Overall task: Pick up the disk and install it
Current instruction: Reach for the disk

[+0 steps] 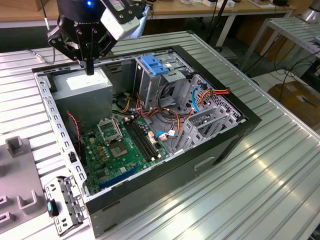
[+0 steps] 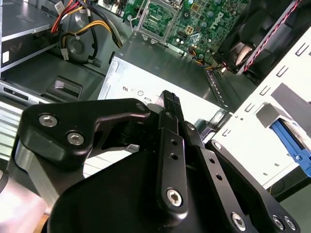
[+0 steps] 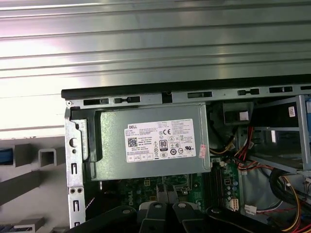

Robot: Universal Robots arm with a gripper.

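Note:
The disk is out of view. My gripper [image 1: 90, 69] hangs over the back corner of the open computer case [image 1: 210, 160], at the exterior view's left. It points straight down, just above the grey power-supply box [image 1: 82, 86] with a white sticker. The fingers are shut together with nothing between them. In the second wrist view the black fingertips [image 2: 170, 99] meet above the power-supply box [image 2: 141, 77]. In the first wrist view the gripper's black links [image 3: 160, 216] sit near the power-supply box [image 3: 150, 141].
A tall metal cage with a blue plastic top [image 1: 154, 65] stands inside the case beside cables and the green motherboard [image 1: 120, 145]. A metal bracket [image 1: 62, 205] and grey blocks [image 1: 15, 145] lie outside the case. A blue plastic part [image 2: 291, 143] shows beside a grey block.

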